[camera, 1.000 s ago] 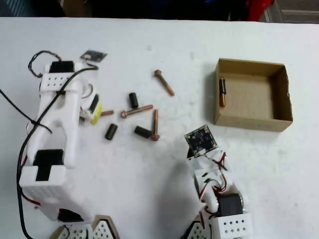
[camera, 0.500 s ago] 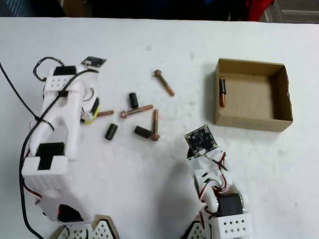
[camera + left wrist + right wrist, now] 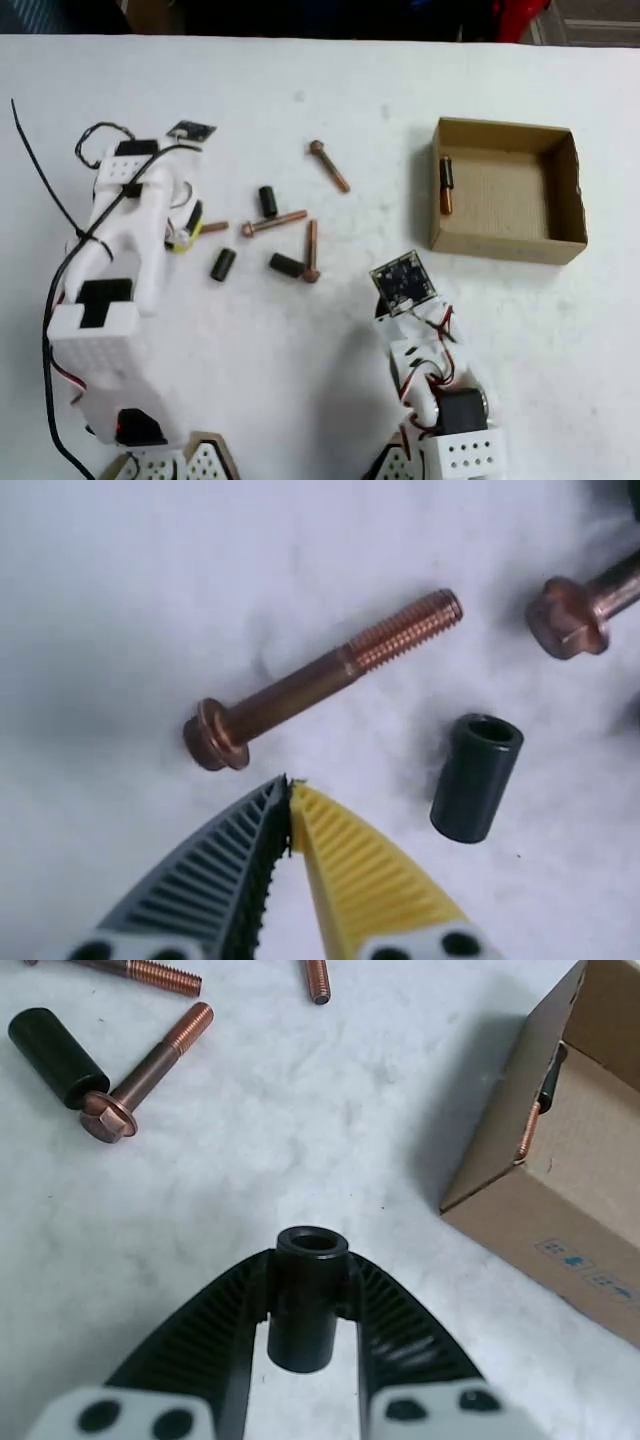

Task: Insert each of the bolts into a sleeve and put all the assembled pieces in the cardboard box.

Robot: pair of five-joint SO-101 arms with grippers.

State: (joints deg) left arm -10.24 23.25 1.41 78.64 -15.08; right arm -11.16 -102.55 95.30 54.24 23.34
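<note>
L gripper (image 3: 288, 788): I see tips pressed together, bolt (image 3: 320, 680) just ahead, loose sleeve (image 3: 477, 777) off yellow finger's side. R gripper (image 3: 310, 1272): pinching black sleeve (image 3: 306, 1332), cardboard box (image 3: 500, 1185) nearby.

The left arm (image 3: 120, 250) reaches away from its base, and the left tool (image 3: 288, 788) points downward with its grey and yellow fingers pressed together. The right arm (image 3: 435, 385) sits folded low. The right tool (image 3: 310, 1260) clamps a black sleeve (image 3: 305, 1310) upright.
</note>
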